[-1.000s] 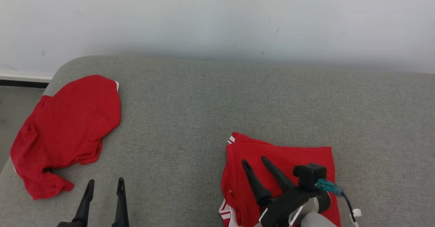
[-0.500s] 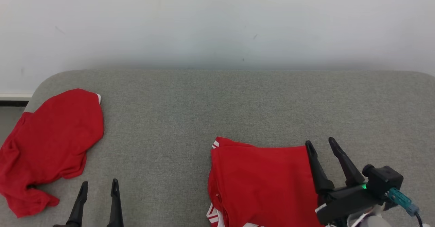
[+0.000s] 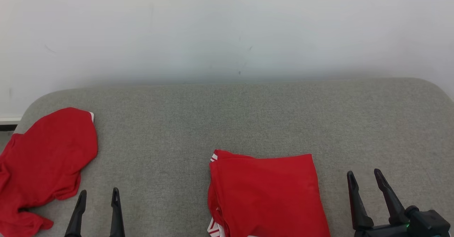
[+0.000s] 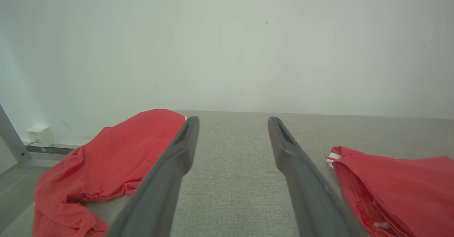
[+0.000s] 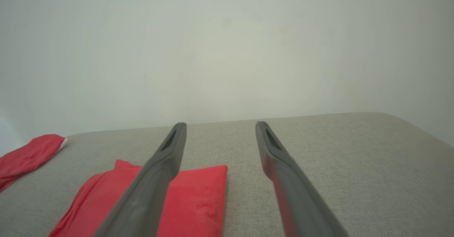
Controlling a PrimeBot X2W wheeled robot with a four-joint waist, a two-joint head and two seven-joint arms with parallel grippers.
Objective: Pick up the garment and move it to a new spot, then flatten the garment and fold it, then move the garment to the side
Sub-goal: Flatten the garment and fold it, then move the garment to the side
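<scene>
The right gripper (image 3: 363,172), wide and empty, has drawn back off the garment (image 3: 264,194) at lower centre to the lower-right corner; the left gripper (image 3: 99,190) waits wide, lower left. Fold apparently done; the sideways move remains.

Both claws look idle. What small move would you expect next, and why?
Probably the left claw reaches left to the crumpled red garment: that claw is nearest it, open and empty, and the folded red garment already looks neat.

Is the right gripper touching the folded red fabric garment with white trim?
No, the right gripper hangs open over the grey fabric cushion, apart from the right edge of the folded red garment.
</scene>
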